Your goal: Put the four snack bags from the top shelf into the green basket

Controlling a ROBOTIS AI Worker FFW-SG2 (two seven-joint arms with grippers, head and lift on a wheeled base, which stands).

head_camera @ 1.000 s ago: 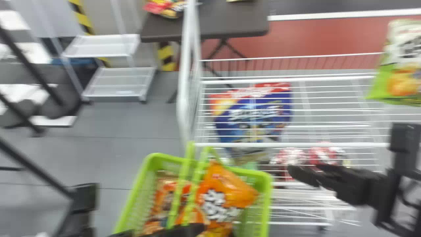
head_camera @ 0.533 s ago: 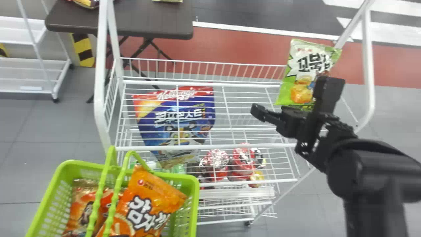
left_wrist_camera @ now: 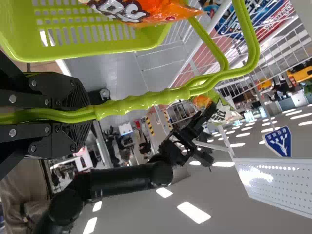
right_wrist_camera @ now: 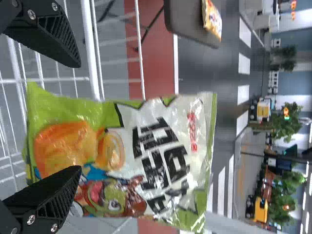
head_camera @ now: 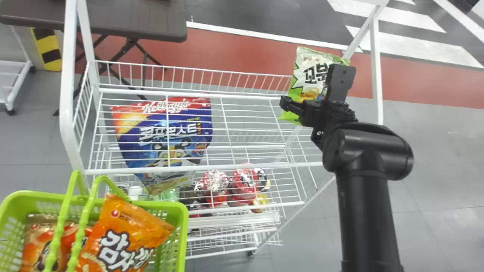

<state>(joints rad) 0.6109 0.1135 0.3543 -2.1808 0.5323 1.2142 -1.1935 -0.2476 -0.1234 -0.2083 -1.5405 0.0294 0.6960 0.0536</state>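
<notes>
Since half a second ago, the whole scene has slid toward the left of my head view, and the right gripper has closed in on the green-and-white snack bag at the right end of the white wire rack. Starting at the left, I've got the green basket in front of the rack's left end, its two handles standing up. The left wrist view shows me the left gripper with its fingers narrowed on those handles, gripping them together. Inside the basket, a brown-and-red bag lies on the left, and an orange snack bag rests slanted beside it, its upper end near the rim and the handles crossing in front of its left side. Beyond the rack, on the far left, stands a dark table. Next along, a blue-and-red cereal pouch shows through the top shelf's wires, below that level. Right of it and nearer me, red-and-white packages sit low in the rack. Last comes the green-and-white bag, upright at the rack's far right corner. The right gripper is in front of it with its fingers spread wide, one toward each side of the bag; I can't tell whether either touches it.
</notes>
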